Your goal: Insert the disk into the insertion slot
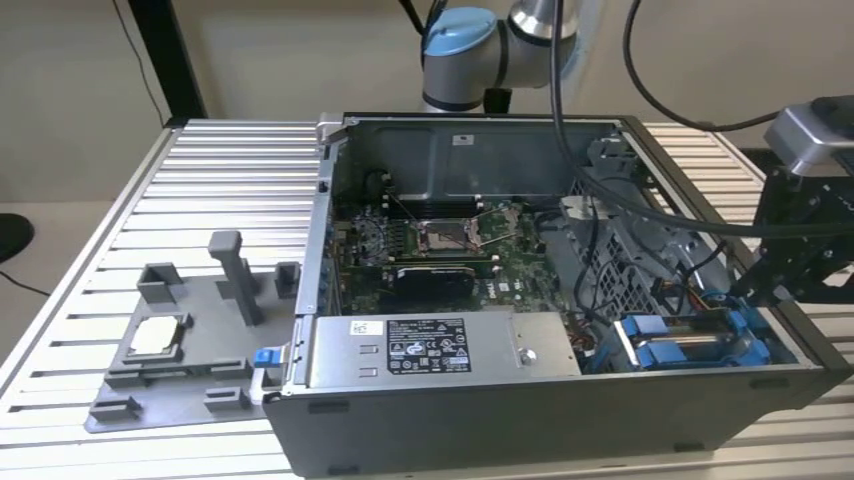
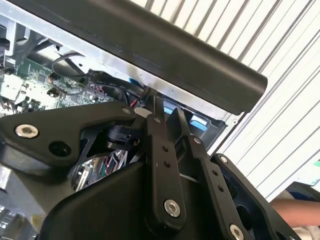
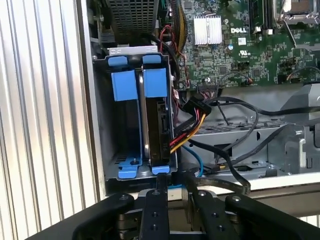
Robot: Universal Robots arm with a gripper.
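Exterior view: the arm (image 1: 467,45) comes from behind the open computer case (image 1: 534,420). It reaches down over the end on the exterior view's right, where blue tabs (image 1: 667,350) show.
Desk: the case sits on a ribbed desk (image 1: 227,180). A grey tray (image 1: 200,390) with a small silver chip (image 1: 154,335) lies on the exterior view's left.
First wrist view: this one looks straight into the slot (image 3: 100,130).
Disk: the disk (image 3: 156,125) stands on its edge inside the slot, in its blue frame. Coloured wires (image 3: 192,117) run just beside it, and a green board (image 3: 240,50) lies farther in.
Pincer: the pincer (image 3: 176,181) sits just before the slot, in line with the disk. It is a little apart and holds nothing. I cannot tell if it touches the disk.
Second wrist view: the pincer (image 2: 167,111) points at the case's dark rim, with blue showing past its tips.
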